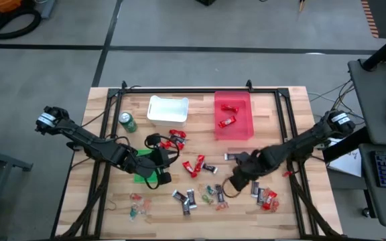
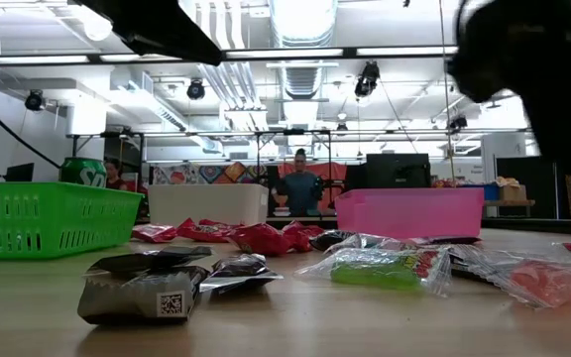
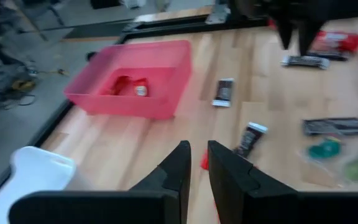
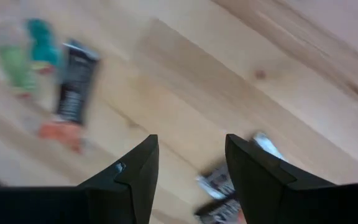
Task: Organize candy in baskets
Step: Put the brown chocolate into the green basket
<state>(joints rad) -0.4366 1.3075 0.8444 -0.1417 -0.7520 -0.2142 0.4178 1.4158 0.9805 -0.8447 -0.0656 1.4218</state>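
- the left gripper hangs above the table, near the green basket. its two fingers stand close together with only a thin gap, and a small red bit shows just past them; i cannot tell if it is held.
- the right gripper is over the front middle of the wooden table. its fingers stand apart with bare wood between them, and a dark wrapped bar lies just under the tips.
- the red basket stands at the back of the table and has two red-wrapped bars inside.
- the white basket stands just left of the red one; what is in it i cannot see.
- a green drink can stands beside the white basket.
- most candy is scattered loose on the front half of the table: red bars in the middle, dark and silver mini bars more to the front, small clear and green pieces at the front left.
- in the low view a dark mini bar lies nearest to the camera, and a person stands far behind the table.
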